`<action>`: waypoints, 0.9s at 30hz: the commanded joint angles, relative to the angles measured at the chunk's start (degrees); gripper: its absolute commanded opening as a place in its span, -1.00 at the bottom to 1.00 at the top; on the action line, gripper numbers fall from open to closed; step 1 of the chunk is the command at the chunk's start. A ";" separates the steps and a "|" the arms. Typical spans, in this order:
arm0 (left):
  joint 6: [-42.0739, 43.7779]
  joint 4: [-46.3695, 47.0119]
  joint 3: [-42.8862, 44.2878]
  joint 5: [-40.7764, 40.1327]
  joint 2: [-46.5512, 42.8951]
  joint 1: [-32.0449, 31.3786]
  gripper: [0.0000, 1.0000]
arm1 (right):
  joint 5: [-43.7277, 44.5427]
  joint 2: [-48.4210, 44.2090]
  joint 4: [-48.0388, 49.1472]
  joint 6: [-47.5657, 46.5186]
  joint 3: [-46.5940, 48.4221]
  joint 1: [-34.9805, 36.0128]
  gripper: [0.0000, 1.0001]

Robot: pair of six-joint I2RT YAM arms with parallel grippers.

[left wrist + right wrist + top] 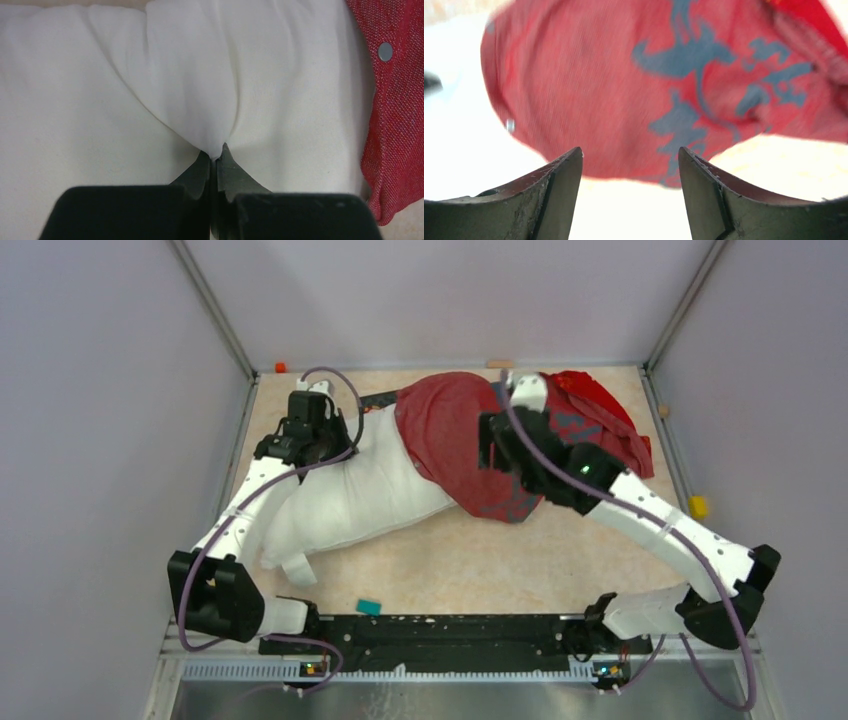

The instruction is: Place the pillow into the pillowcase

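Observation:
The white pillow (345, 495) lies slanted on the table, its far right end inside the red pillowcase (450, 435). The pillowcase covers that end and bunches toward the back right. My left gripper (318, 445) is shut on a pinched fold of the pillow (200, 90) near its far edge; the red case edge with a snap button (395, 100) shows at the right. My right gripper (487, 455) is open and empty, hovering over the pillowcase (634, 85), whose dark blue print faces it. The right wrist view is blurred.
A small teal block (369, 607) lies near the front rail. A yellow block (697, 506) sits at the right edge, an orange piece (280, 367) at the back left corner. Grey walls enclose the table (480, 560) on three sides.

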 commanded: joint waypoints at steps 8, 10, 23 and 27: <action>-1.04 0.54 -0.05 -1.62 0.49 0.06 -1.00 | 7.22 6.67 13.64 11.40 -21.07 16.43 0.38; -0.98 0.48 -0.37 -1.63 0.38 0.06 -1.00 | 9.30 8.86 14.69 11.06 -20.78 16.37 0.40; 0.43 0.77 -1.26 -1.92 -0.08 0.06 -1.00 | 20.20 15.74 9.41 8.40 -11.75 15.18 -0.45; 0.83 1.21 -1.66 -1.42 -0.22 -0.51 -1.00 | 18.80 14.54 3.99 1.11 0.07 17.68 -1.00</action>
